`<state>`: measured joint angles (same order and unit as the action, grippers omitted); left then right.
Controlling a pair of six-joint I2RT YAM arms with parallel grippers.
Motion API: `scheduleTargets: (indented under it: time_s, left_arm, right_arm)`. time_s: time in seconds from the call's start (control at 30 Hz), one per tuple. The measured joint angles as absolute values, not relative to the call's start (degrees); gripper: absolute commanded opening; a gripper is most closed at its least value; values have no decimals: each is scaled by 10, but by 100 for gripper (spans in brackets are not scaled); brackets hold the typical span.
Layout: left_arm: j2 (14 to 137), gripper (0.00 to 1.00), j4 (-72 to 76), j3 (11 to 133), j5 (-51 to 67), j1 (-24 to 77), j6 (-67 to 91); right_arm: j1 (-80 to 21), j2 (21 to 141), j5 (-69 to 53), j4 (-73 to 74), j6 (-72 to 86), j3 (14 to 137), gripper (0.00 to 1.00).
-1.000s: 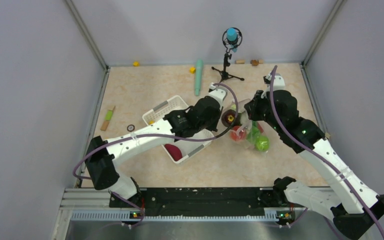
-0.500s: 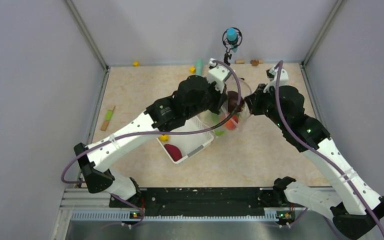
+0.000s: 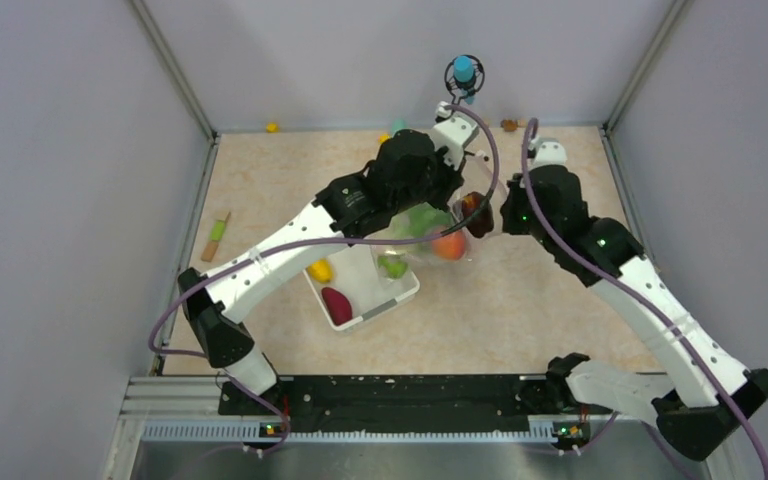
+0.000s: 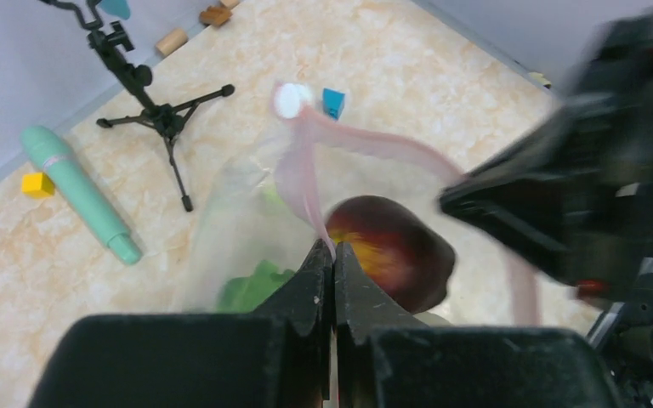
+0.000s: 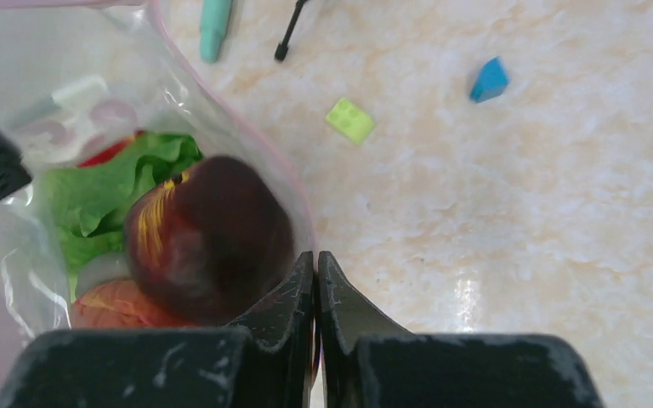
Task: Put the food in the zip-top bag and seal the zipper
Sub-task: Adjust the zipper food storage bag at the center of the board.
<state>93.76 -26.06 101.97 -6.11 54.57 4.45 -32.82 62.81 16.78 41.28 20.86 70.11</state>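
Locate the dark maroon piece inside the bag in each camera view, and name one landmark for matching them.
Top external: the dark maroon piece is right of centre, upper half, at the right end of the zip-top bag.
Left wrist: just right of centre, slightly low.
Right wrist: left of centre, lower half.
Shared landmark: the green leafy cabbage beside it.

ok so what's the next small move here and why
Probably set the zip-top bag down mouth-up and free one end effector. Both the left end effector and right end effector are pinched shut on its zipper, yet a yellow piece and a maroon root lie in the white basket.
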Motion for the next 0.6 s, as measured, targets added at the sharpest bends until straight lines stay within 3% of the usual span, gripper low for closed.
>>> scheduleTargets:
  time_s: [0.23, 0.6]
  left_arm:
    - [954, 0, -262, 1028, -7, 484, 65]
    - [981, 0, -283, 1055, 57, 478, 70]
  right_arm:
    - [-328, 538, 224, 416, 217, 701, 0]
    - [-328, 565, 213, 414, 216, 701, 0]
